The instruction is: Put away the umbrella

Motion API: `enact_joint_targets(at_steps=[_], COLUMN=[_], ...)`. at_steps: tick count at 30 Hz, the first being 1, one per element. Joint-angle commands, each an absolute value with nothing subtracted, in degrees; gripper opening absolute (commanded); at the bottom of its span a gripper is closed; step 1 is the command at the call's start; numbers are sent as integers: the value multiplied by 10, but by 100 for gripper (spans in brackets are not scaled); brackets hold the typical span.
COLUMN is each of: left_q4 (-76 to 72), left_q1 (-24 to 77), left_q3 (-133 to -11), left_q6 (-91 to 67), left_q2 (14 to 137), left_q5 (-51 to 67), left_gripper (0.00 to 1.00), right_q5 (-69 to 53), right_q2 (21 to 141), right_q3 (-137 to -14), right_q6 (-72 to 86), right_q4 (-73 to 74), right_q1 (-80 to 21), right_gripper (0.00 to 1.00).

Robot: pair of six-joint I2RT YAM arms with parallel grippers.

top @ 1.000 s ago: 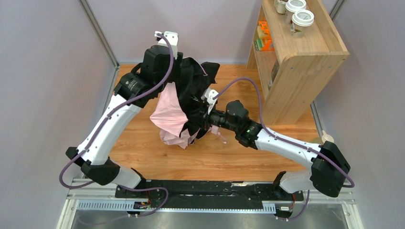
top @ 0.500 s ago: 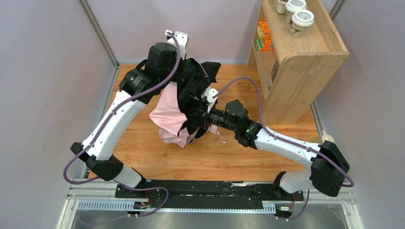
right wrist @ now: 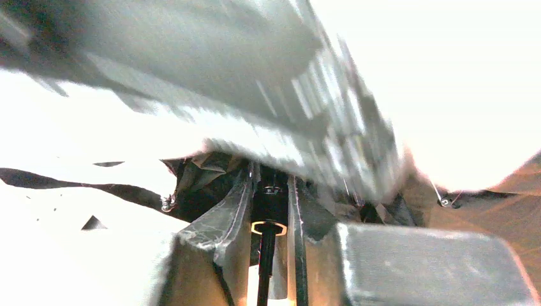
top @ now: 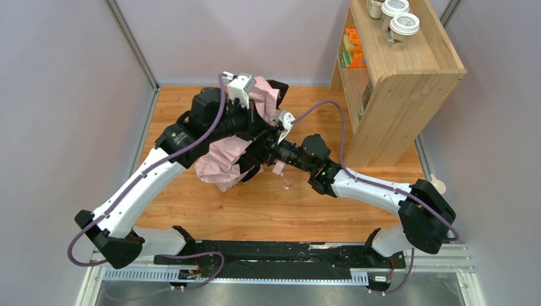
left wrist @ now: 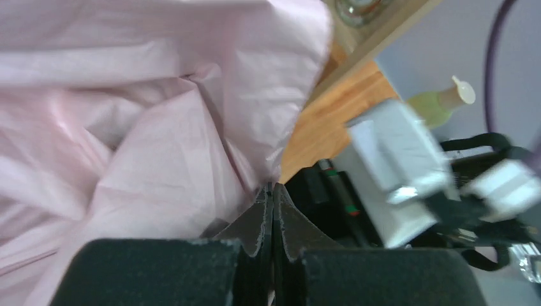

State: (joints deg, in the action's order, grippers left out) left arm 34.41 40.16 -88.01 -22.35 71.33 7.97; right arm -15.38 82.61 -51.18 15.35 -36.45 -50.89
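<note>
The umbrella [top: 220, 162] is held half collapsed above the wooden floor, pale pink canopy crumpled with black lining [top: 255, 131] showing. Its pink wrist loop [top: 281, 176] hangs below the right gripper. My left gripper [left wrist: 273, 191] is shut, its tips pinching the edge of the pink canopy [left wrist: 159, 127], and a pink flap [top: 265, 99] stands up beside its wrist. My right gripper [right wrist: 268, 204] is shut on the thin black shaft [right wrist: 265, 255], which runs between its fingers [right wrist: 236, 213]. In the top view the right gripper [top: 268, 150] reaches into the folds from the right.
A wooden shelf unit [top: 408, 76] stands at the back right with clear white-lidded jars on top and orange items [top: 351, 48] inside. A pale bottle [top: 437, 183] sits by the right wall. Grey walls close in on three sides.
My left gripper shut and swung right and lower toward the right gripper, lifting a pink flap of canopy. The umbrella bundle shifted slightly back and left. The right gripper kept its hold.
</note>
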Motion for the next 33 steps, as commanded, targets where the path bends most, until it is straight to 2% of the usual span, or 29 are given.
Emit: enact_joint_targets(at_steps=[1, 4, 6, 7, 8, 10, 12, 13, 14, 19, 22, 25, 27, 33], left_q4=[279, 321, 363, 378, 393, 401, 393, 391, 387, 380, 384, 409, 406, 267], left_q1=[403, 402, 401, 401, 401, 401, 401, 401, 401, 401, 401, 401, 401, 401], left_q3=[-851, -866, -885, -902, -908, -926, -942, -953, -968, -993, -974, -949, -916, -720], left_q6=[-285, -270, -249, -244, -235, -217, -205, -205, -204, -231, -244, -247, -237, -224], left_q2=[719, 727, 736, 739, 739, 728, 715, 708, 701, 655, 600, 535, 489, 341], left_q5=[126, 101, 77, 57, 53, 71, 110, 123, 146, 199, 180, 124, 79, -19], left_gripper=[0, 3, 9, 17, 21, 41, 52, 55, 62, 64, 66, 66, 66, 68], right_q5=[-161, -191, -206, -215, -223, -254, -276, -283, -294, -339, -354, -396, -422, -460], right_q2=[799, 795, 788, 782, 776, 772, 771, 772, 773, 780, 786, 816, 845, 855], right_q3=[-495, -476, -469, -465, -461, -454, -444, -438, -432, -432, -422, -426, -442, -484], right_q6=[187, 213, 214, 213, 213, 218, 227, 232, 239, 269, 286, 360, 431, 485], right_q4=[-533, -575, -578, -580, -580, -591, -608, -621, -638, -664, -694, -795, -871, -875], right_q1=[-500, -487, -483, -483, -481, -474, -466, -462, -458, -429, -403, -368, -347, -338], right_gripper=[0, 0, 0, 0, 0, 0, 0, 0, 0, 0, 0, 0, 0, 0])
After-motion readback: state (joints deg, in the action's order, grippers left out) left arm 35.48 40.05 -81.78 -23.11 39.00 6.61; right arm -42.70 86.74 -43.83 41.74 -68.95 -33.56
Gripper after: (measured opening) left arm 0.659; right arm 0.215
